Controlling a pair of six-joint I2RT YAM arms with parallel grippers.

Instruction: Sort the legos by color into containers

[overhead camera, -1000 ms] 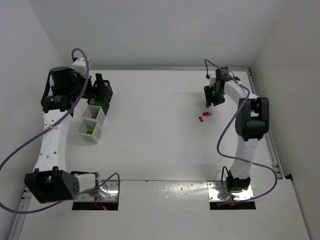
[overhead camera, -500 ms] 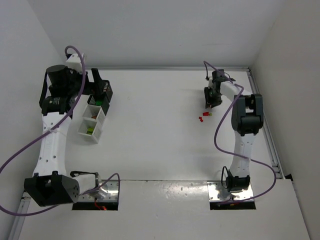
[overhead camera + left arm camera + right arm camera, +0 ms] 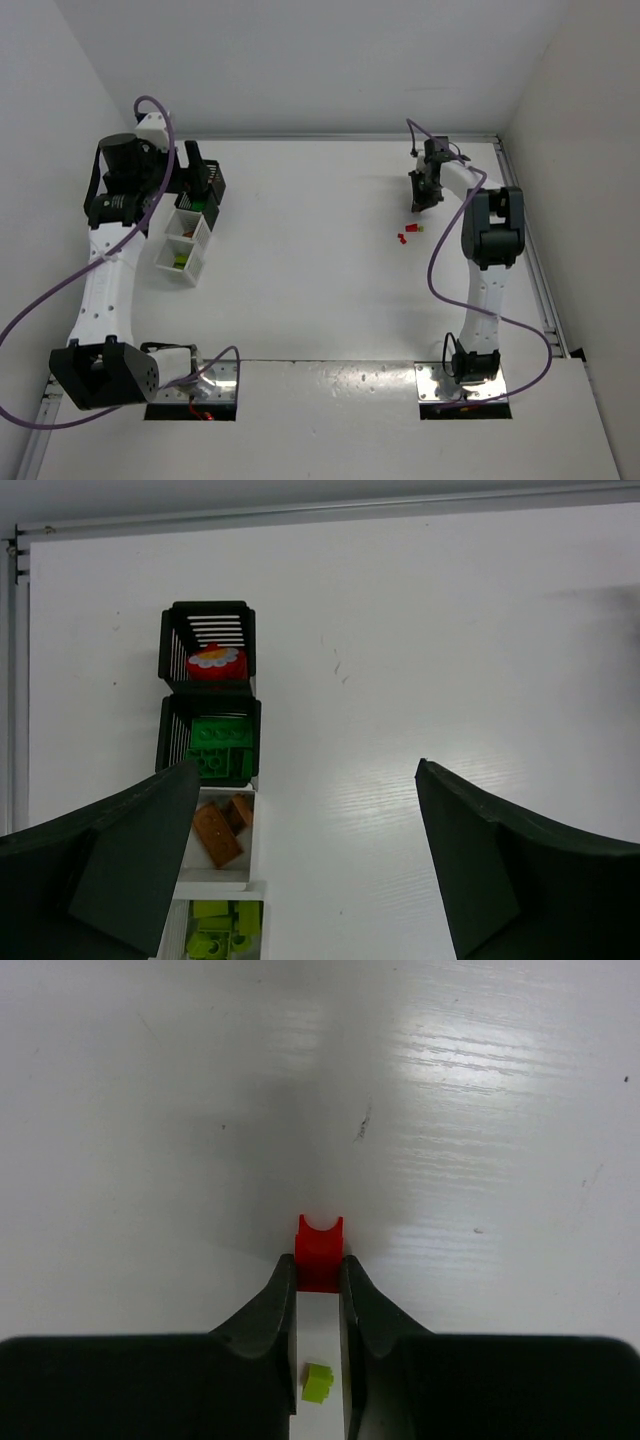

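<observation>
Left gripper (image 3: 307, 810): black fingers wide apart, empty, above the bins.
Containers: two black slatted and two white translucent square bins (image 3: 172, 742), in a row at the table's left.
Surface: glossy white table (image 3: 300, 270), white walls (image 3: 300, 60) around it.
Right gripper (image 3: 319, 1275): clamped on a small red plastic brick (image 3: 319, 1245), far right of the table.

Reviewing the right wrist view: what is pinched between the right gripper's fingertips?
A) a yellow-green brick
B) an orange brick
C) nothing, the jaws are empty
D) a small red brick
D: the right gripper is closed on a small red brick that pokes out past its tips, while the yellow-green brick lies loose and ungripped.
</observation>
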